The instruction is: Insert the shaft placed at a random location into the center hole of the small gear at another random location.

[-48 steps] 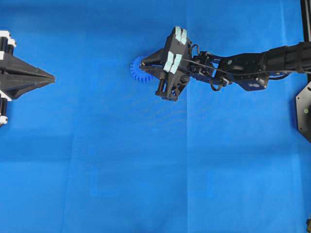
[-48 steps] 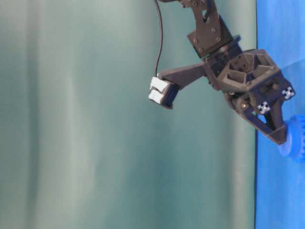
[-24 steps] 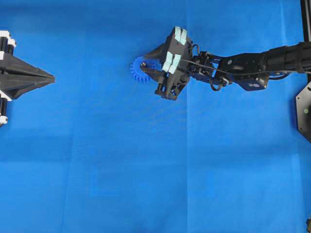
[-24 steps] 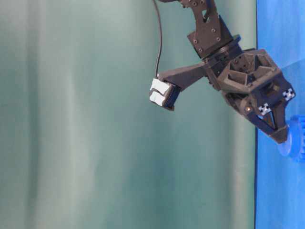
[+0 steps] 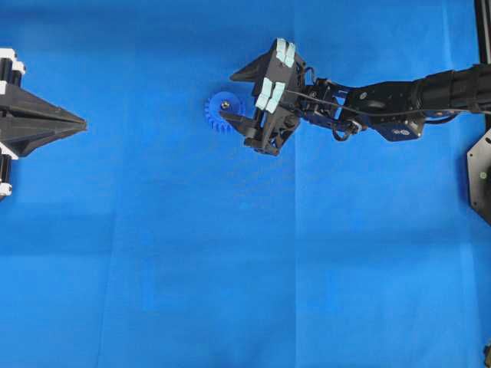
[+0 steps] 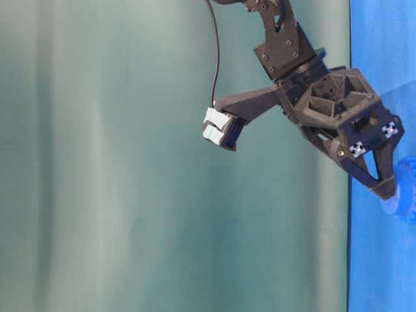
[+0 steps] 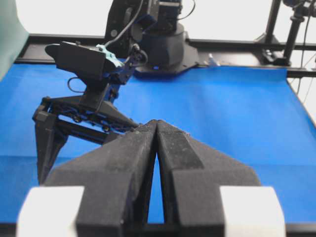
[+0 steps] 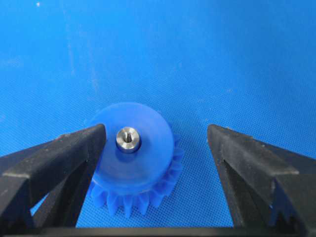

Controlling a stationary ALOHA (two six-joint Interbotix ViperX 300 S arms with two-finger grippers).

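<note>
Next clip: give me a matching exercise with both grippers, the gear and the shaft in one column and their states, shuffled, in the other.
Things:
1. left gripper
2. right gripper
3. small silvery-grey metal shaft
4. small bright blue plastic toothed gear

States:
A. standing in the raised hub's centre
B. open, a finger on either side of the hub
C. shut, off at the table's edge
D. lying flat on the blue cloth

Pairs: 1-C, 2-B, 3-A, 4-D

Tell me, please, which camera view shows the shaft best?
The right wrist view: the shaft stands in the small gear hub, between open fingers. Overhead it is a tiny speck; table-level and left wrist views hide it.
</note>
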